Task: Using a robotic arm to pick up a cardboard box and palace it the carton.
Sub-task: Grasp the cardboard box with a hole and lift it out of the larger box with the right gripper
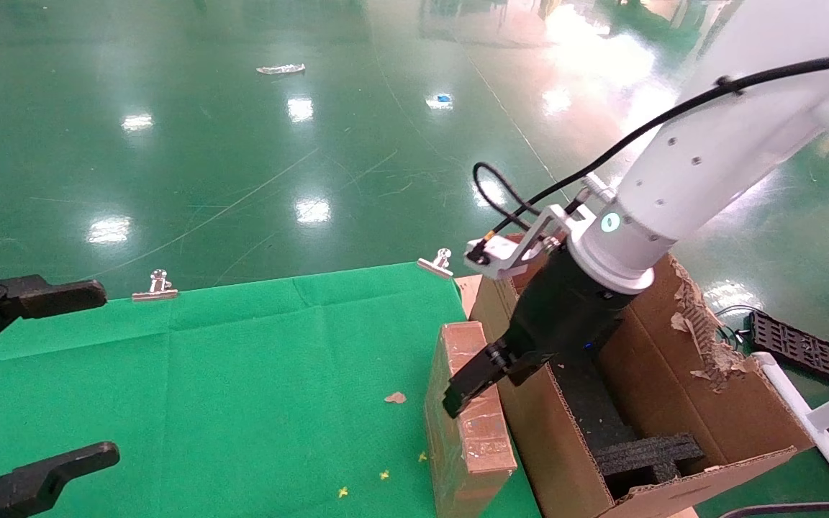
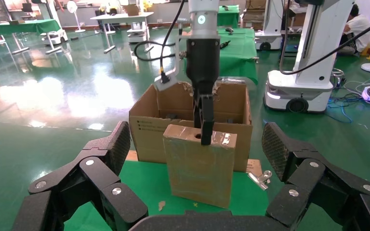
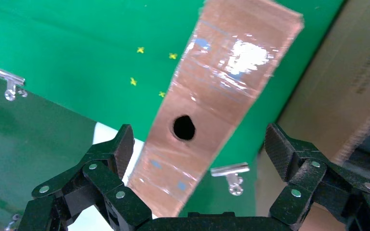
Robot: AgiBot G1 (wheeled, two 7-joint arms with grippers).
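Observation:
The cardboard box [image 1: 468, 432] stands on its narrow edge on the green table, close beside the carton [image 1: 681, 388]. Its taped edge with the round hole faces up. The robotic arm's right gripper [image 1: 472, 385] is open just over that edge, fingers on either side of the box, not closed on it. In the right wrist view the gripper [image 3: 198, 132] straddles the box [image 3: 221, 82], with the carton wall [image 3: 351, 91] beside it. The left wrist view shows the box [image 2: 200, 163] in front of the carton [image 2: 147, 130]. My left gripper [image 1: 106, 373] is open and empty at the table's left; it also shows in the left wrist view [image 2: 196, 134].
Black foam blocks [image 1: 648, 453] lie inside the carton, whose far flap is torn. Binder clips [image 1: 157, 284] [image 1: 437, 262] hold the green cloth at the table's far edge. A cardboard scrap [image 1: 395, 397] lies on the cloth. A black tray [image 1: 799, 349] lies on the floor to the right.

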